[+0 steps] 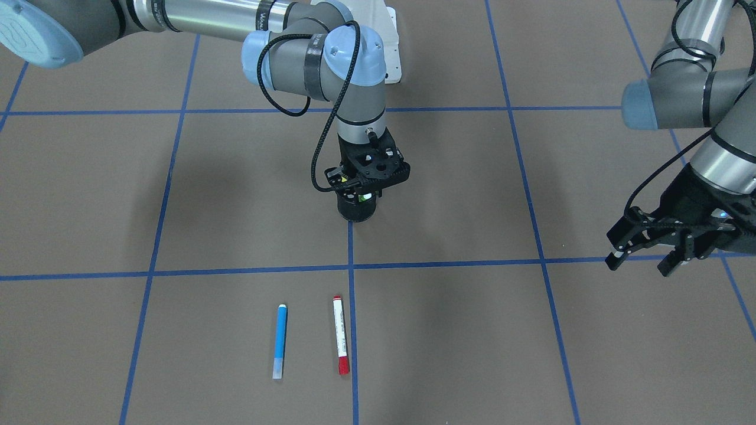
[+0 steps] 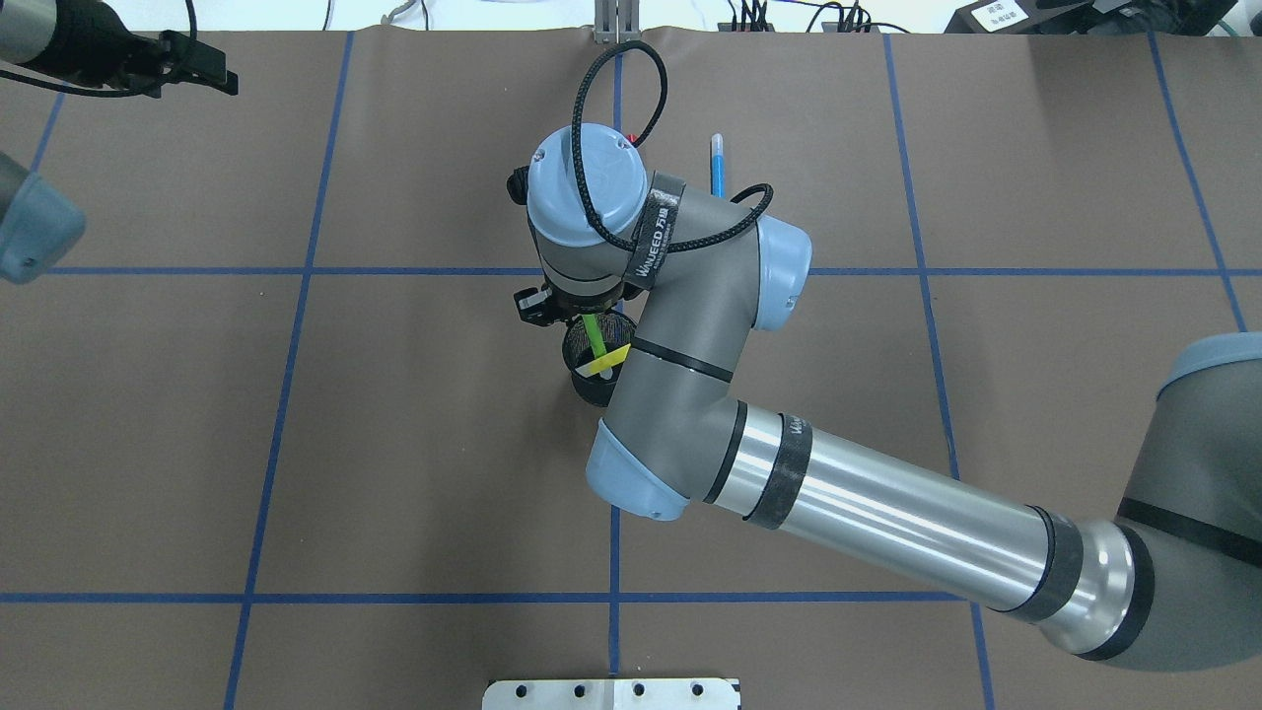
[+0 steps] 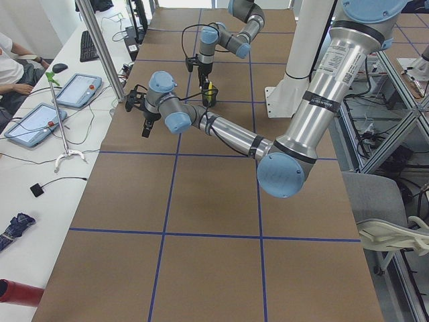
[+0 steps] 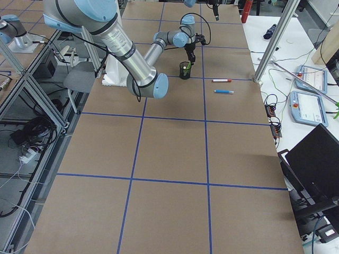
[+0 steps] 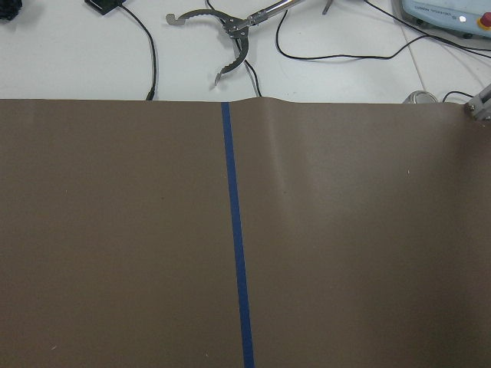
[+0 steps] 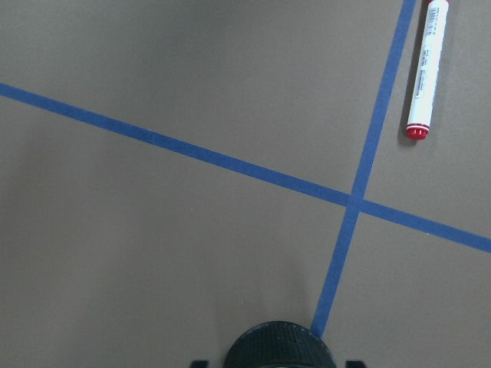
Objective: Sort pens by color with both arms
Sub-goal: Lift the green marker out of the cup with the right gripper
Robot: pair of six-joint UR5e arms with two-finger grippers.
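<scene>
Two pens lie flat at the front view's lower centre: the blue pen [image 1: 280, 341] and the red-capped pen [image 1: 340, 335], parallel, long axes running up-frame. Beyond them the green pen [image 2: 592, 333] and yellow pen [image 2: 609, 360] lean in the black mesh cup [image 1: 354, 211], directly under the spread right gripper [image 1: 361, 196]. The left gripper [image 1: 641, 265], spread and empty, hangs well apart at the right edge.
</scene>
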